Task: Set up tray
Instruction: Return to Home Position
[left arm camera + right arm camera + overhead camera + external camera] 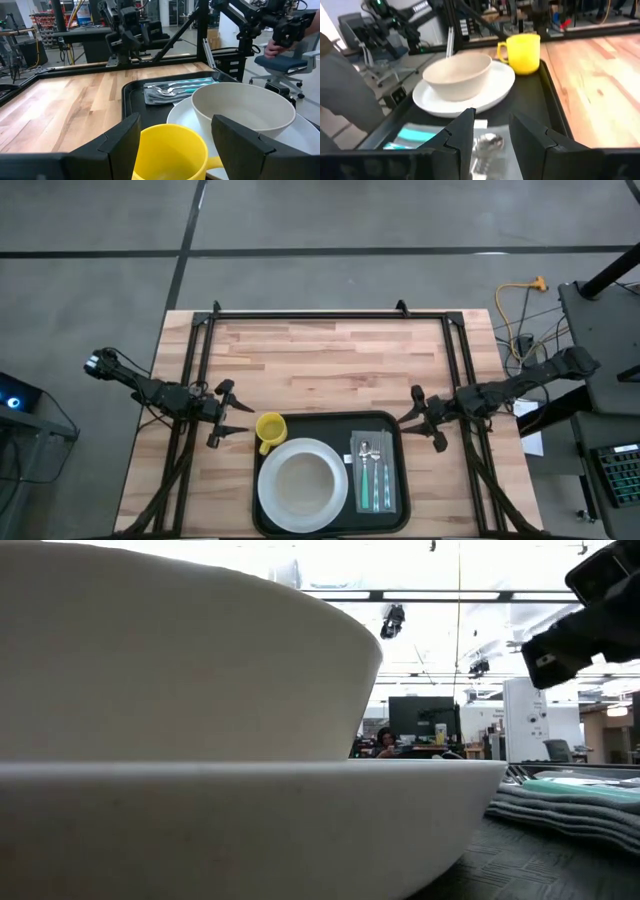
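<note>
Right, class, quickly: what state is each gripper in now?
Left gripper: open, empty, left of the tray.
Right gripper: open, empty, right of the tray.

My overhead camera looks straight down from well above, taking in the whole pale wooden plank table point(330, 360) and the large flat black rectangular tray point(320, 425) on it. My low camera sits at tray level, pressed close against the deep white ceramic bowl point(180, 660), and faces level into the room behind. My two wrist cameras look towards each other across the tray, the left one just behind the round yellow plastic mug point(172, 150), and both take in bowl, mug and tray.
</note>
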